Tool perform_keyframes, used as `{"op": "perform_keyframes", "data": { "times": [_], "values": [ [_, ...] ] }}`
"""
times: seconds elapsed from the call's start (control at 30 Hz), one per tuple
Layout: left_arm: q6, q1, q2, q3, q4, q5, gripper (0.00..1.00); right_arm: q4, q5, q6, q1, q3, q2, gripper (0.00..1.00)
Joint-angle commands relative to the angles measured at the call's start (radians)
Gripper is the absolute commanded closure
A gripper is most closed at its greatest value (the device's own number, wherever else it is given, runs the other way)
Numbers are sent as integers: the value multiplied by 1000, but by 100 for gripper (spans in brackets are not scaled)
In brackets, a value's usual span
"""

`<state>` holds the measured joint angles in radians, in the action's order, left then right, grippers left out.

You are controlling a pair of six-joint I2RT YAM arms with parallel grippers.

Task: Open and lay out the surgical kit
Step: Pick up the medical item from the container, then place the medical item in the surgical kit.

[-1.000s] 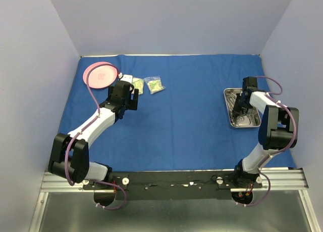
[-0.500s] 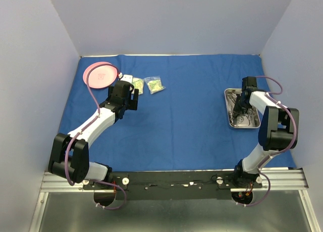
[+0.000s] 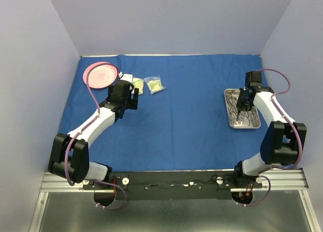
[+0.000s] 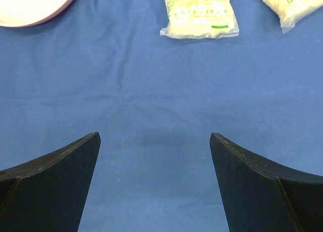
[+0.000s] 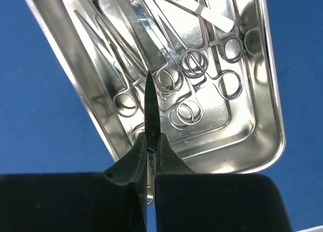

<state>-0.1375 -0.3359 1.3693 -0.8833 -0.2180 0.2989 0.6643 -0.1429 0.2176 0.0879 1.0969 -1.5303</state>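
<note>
The right gripper [image 5: 151, 141] has just been clamped on a thin steel instrument [image 5: 150, 103], held edge-on between its fingers above the steel tray [image 5: 65, 55]; lifting out is judged next. The left gripper [image 4: 154, 138] is spread and empty, with two packets [image 4: 199, 12] beyond its fingertips.

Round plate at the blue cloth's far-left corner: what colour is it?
The round flat plate is plain pink, shown best in the top external view.

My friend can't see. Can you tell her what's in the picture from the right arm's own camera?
The right claw is pinched shut on one thin metal tool over a shiny steel tray. More scissor-like tools with ring handles lie in the tray, which sits on a blue cloth.
</note>
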Motion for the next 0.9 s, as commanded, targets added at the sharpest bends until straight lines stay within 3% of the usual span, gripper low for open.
{"op": "perform_keyframes", "data": {
  "times": [0.0,0.43,0.87],
  "values": [
    [6,1,-7,-29,22,-10,1,60,-34,-4,-33,86,42,98],
    [-1,1,-3,-36,12,3,1,35,22,83,-307,222,-85,97],
    [-10,1,20,-36,9,2,1,-54,16,20,-344,374,-381,97]
  ]
}}
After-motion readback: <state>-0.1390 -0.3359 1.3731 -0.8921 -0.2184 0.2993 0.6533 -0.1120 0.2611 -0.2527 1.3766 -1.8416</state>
